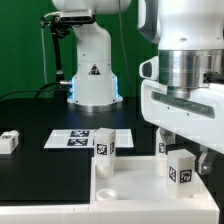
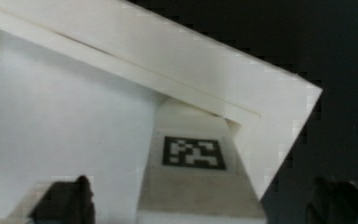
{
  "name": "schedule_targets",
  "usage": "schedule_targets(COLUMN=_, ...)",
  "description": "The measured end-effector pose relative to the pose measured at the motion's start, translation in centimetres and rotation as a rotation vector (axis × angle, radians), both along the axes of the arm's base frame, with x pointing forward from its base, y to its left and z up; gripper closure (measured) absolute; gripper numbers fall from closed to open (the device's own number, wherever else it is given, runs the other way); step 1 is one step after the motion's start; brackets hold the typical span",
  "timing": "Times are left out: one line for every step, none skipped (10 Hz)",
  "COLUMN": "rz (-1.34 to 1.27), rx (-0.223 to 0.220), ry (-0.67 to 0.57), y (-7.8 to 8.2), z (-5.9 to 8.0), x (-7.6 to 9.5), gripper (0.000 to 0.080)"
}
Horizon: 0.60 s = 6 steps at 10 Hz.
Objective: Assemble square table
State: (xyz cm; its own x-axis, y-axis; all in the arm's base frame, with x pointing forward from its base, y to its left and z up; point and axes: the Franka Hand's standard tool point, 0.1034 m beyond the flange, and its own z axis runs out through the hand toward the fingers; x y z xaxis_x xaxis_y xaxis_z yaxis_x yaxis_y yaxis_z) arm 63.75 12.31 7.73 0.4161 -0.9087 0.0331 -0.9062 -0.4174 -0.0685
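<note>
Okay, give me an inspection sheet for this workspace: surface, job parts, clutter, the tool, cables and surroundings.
Surface: black table, matte, no spills seen.
Job's things: white table top in the foreground; tagged leg upright at its near corner on the exterior view's right; another leg upright just behind the rim; third leg apart at the exterior view's left.
Clutter: marker board lying flat; nothing else seen.
Grippers: tool open, fingers either side of the tagged leg, gaps visible.
Cables: thin dark lead beside the arm base, its route unclear.
Surroundings: green backdrop; blue glow at the base.
</note>
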Motion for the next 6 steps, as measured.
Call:
schedule_targets(rz=0.076, rx=-0.006, ry=0.0, y=-0.16, z=0.01, x=0.04, gripper=0.016)
schedule_targets(rz=0.147, rx=-0.012, ry=0.0, y=-0.25, z=0.01, x=0.06, gripper=0.016)
schedule_targets(rz=0.215, rx=-0.018, ry=0.0, y=-0.24, z=0.01, x=0.06, gripper=0.0151)
schedule_targets(rz=0.322, rx=-0.026, ry=0.0, y=-0.27, z=0.03, x=0.07, gripper=0.0151)
schedule_targets(rz=0.452, rx=-0.037, ry=-0.001, y=-0.27, z=0.09, x=0.1, gripper=0.015)
schedule_targets(rz=0.552, rx=-0.049, ry=0.0, y=-0.09, z=0.11, x=0.07, gripper=0.015)
